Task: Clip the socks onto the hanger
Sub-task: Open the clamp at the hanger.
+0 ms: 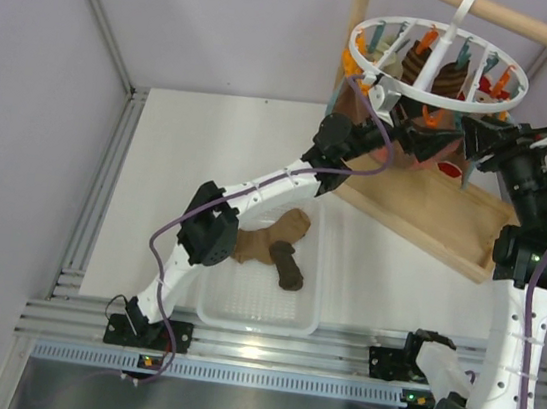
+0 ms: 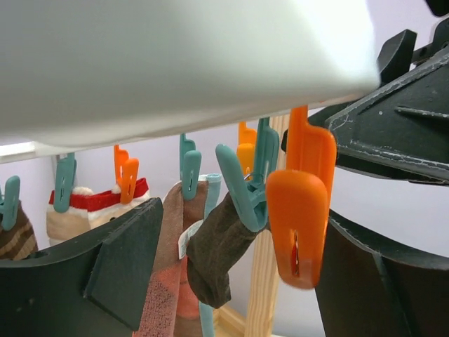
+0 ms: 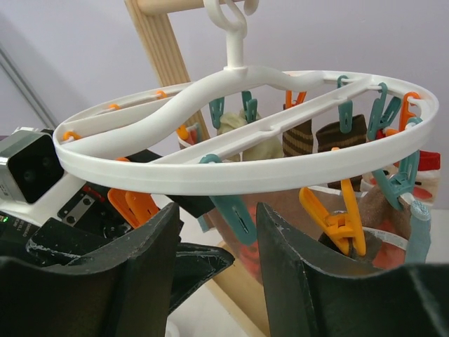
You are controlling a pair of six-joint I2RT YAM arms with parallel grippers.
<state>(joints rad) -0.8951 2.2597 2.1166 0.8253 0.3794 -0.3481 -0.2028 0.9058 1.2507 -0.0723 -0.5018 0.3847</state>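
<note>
The hanger is a smooth white plastic ring with spokes. It hooks over a wooden rod, and orange and teal pegs dangle from its rim. A soft tan sock and a dark brown sock lie crumpled in a shallow white tray on the table. The left end effector gapes wide around a glossy orange peg. The right end effector stands partly open beneath a teal peg, gripping nothing.

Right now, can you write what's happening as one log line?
step: clipping at hanger | left jaws: open by orange peg | tray: tan sock, dark sock waiting
</note>
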